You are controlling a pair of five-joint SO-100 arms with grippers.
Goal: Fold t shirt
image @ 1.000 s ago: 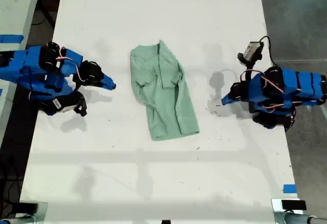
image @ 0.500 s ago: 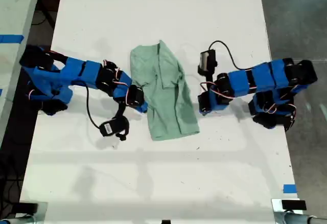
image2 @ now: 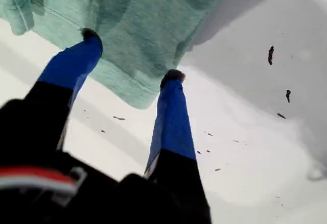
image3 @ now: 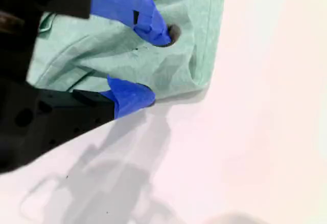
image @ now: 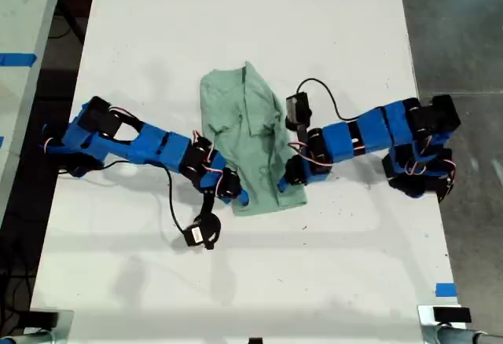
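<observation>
Exterior view first: the t shirt (image: 247, 140) is lying flat-ish and wrinkly on the white table (image: 236, 14), folded into a long narrow shape, with one arm reaching in to it from each side; my first gripper (image: 238, 196) comes in from the exterior view's left and sits right at the shirt's bottom hem corner on that side; my second gripper (image: 284, 183) comes from the exterior view's right and is down on the shirt's opposite edge, just above the other hem corner; a black cable loops off each arm next to the shirt.

First wrist view: my first gripper (image2: 132, 54) has its two blue fingers spread wide, and the hem corner of the t shirt (image2: 127, 9) pokes out between them; both dark tips sit over the cloth near its edge, but nothing is pinched; a few dark specks dot the table (image2: 255, 132) beside the shirt.

Second wrist view: my second gripper (image3: 158, 65) is parted too, even wider; one tip presses onto the t shirt (image3: 102, 55) and the other sits right at the cloth's edge where it meets the table (image3: 255, 106); the fabric between them looks a little bunched, not gripped.
</observation>
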